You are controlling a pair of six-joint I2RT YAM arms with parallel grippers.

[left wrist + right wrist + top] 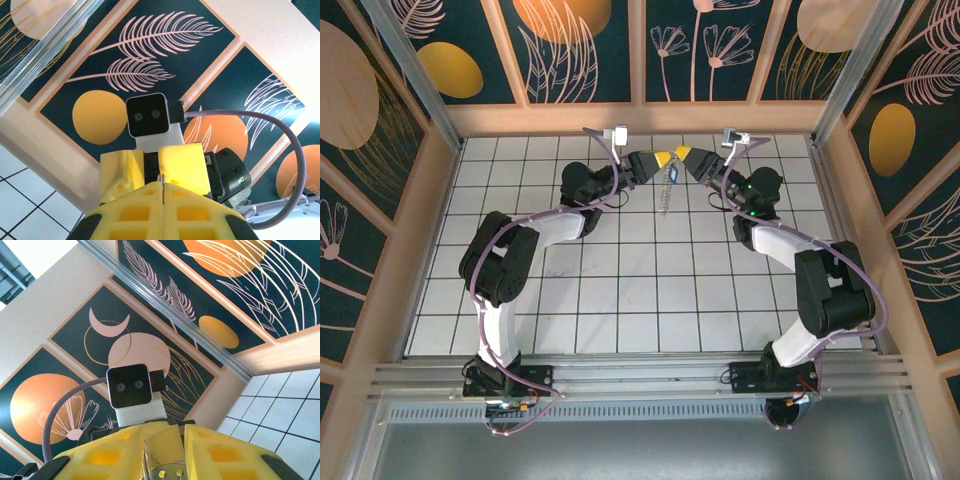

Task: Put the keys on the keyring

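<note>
Both arms reach from the near edge towards the far-centre of the bench. Left tool: clamped fully on a thin metal ring, the keyring dangling below. Right tool: jaws slightly apart, metal between; grip cannot be told. Blue-headed key sits between both tools.

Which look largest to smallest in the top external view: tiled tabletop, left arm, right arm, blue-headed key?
1. Tiled tabletop.
2. Left arm and right arm, too alike to rank.
3. Blue-headed key, by far the smallest.
</note>
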